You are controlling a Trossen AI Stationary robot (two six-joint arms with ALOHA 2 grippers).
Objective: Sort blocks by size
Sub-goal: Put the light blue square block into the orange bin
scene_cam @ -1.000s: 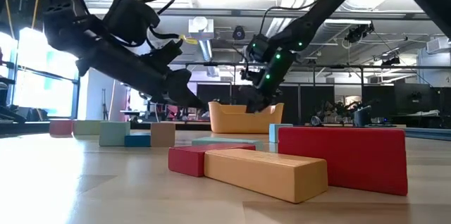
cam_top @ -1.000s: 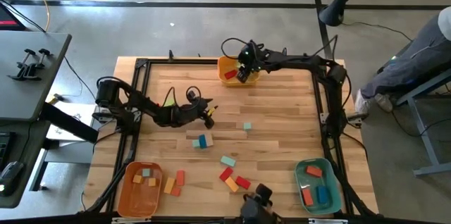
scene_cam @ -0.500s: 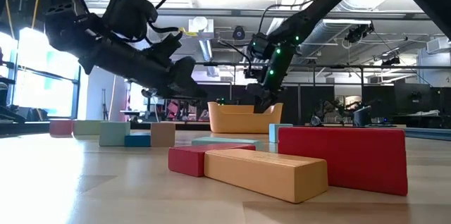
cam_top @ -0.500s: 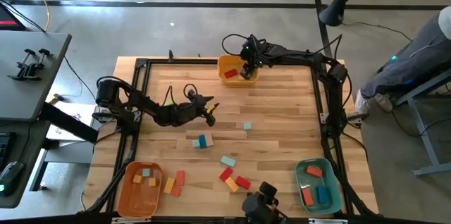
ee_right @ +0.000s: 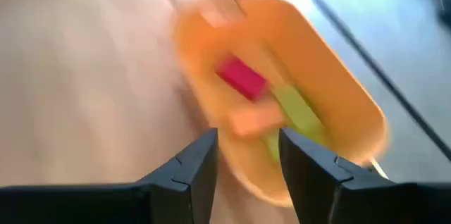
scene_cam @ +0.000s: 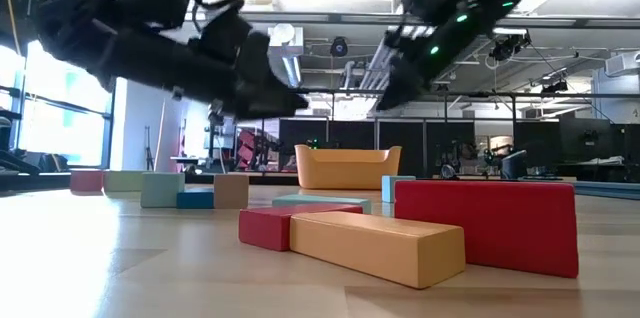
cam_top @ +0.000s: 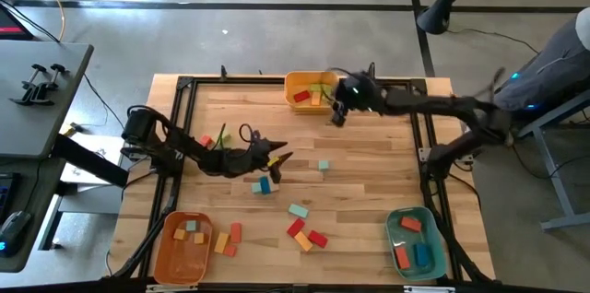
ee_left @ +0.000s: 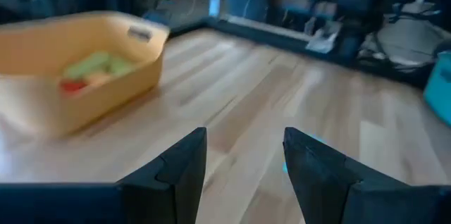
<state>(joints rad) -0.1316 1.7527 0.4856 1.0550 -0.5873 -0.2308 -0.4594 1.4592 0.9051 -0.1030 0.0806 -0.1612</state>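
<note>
Loose blocks lie flat on the wooden table: a blue and teal pair (cam_top: 264,185), a small teal cube (cam_top: 324,165), and a teal, red and orange cluster (cam_top: 304,230). In the low view the cluster's red block (scene_cam: 486,224) and orange bar (scene_cam: 378,246) are nearest. My left gripper (cam_top: 279,158) is open and empty above the table's middle, just beyond the blue and teal pair; its wrist view (ee_left: 243,136) shows bare wood between the fingers. My right gripper (cam_top: 336,118) is open and empty beside the yellow bin's (cam_top: 293,77) right near corner; its wrist view (ee_right: 246,139) looks at that bin.
The yellow bin (ee_left: 42,111) at the far edge holds red, orange and green blocks. An orange bin (cam_top: 164,247) with several small blocks stands near left, orange and red blocks (cam_top: 228,238) beside it. A teal bin (cam_top: 433,238) with bigger blocks stands near right. A person sits beyond the right edge.
My right gripper has swung out from over the yellow bin toward the table's right and near side, and that arm has risen. Orange and green blocks now show in the bin beside the red one. My left gripper has shifted a little toward the near right.
</note>
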